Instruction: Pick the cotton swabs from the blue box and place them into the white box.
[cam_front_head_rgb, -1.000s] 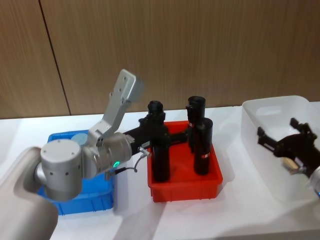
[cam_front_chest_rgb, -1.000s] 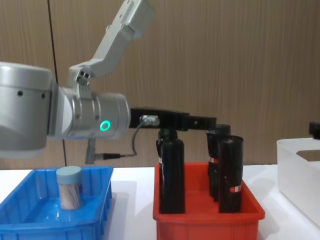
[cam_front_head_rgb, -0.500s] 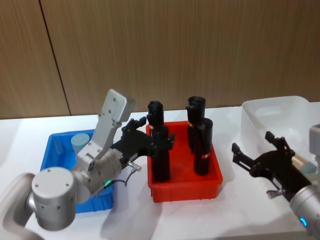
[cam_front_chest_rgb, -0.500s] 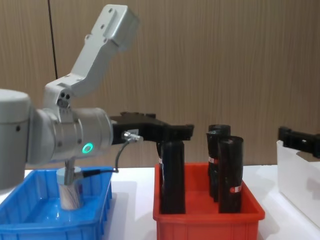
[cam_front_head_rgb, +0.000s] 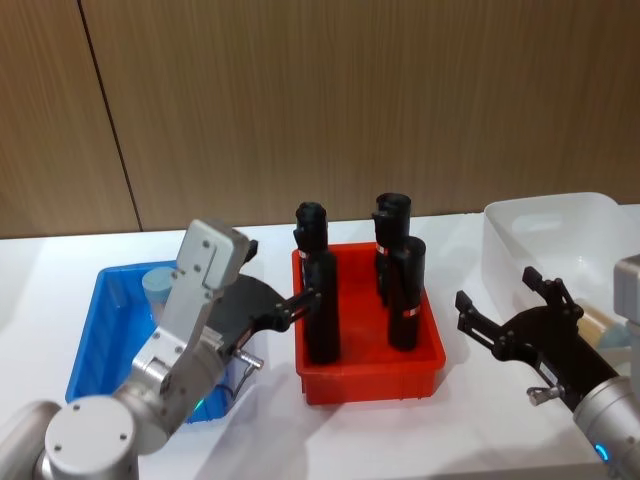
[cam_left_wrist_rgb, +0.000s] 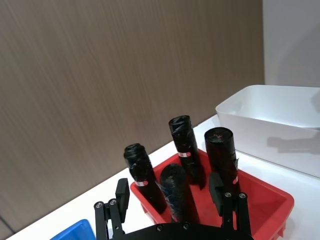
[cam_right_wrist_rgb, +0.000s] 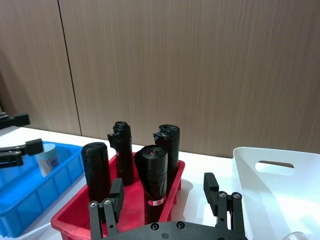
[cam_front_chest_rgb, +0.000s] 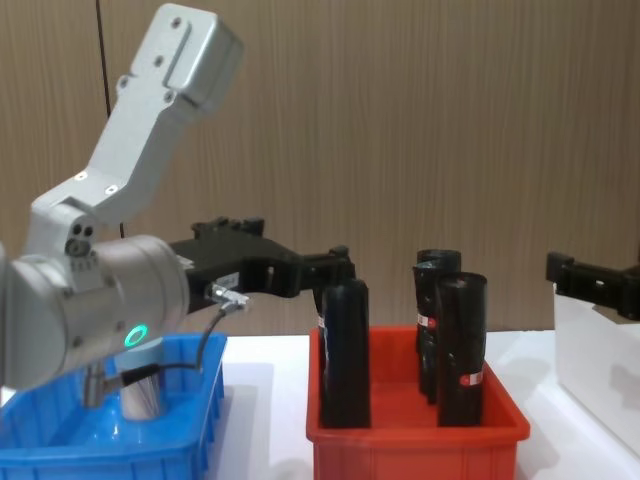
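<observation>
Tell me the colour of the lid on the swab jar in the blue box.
Pale blue. The lid shows best in the head view, inside the blue box.

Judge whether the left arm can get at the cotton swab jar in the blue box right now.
Probably yes. The open left tool hangs by the blue box, next to the red bin; the cotton swab jar stands alone, nothing over its lid. The tool must turn towards it.

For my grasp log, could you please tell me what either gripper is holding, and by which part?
Nothing is held: the left gripper, by the red bin, and the right gripper, near the white box, are both open and empty.
</observation>
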